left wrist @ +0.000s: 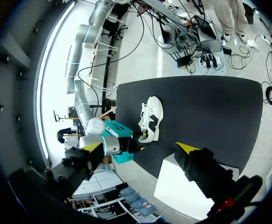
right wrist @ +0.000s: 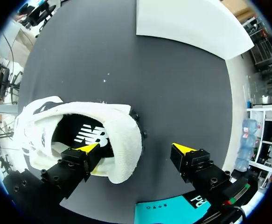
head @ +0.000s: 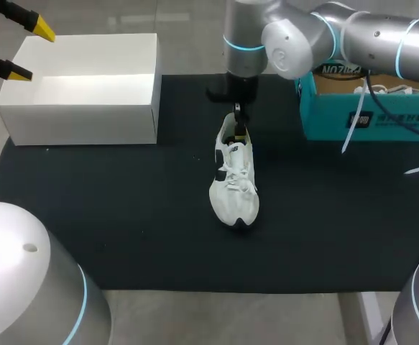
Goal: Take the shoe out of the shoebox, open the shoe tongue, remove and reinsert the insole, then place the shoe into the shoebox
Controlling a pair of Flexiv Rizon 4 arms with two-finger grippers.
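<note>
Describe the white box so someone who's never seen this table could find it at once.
Start at the black mat and go to its far left corner, near my left gripper. The white box there is open-topped and plain, unlike the teal box at far right.

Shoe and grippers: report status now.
Left gripper open, above white shoebox. Right gripper open, one finger inside heel of white sneaker, other outside. Sneaker upright on black mat, outside shoebox. Teal box apart.

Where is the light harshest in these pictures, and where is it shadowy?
Left wrist view: the white cardboard box glares flat white. Head view: its inside shows soft grey shading. Right wrist view: the white mesh sneaker has a dark opening.
</note>
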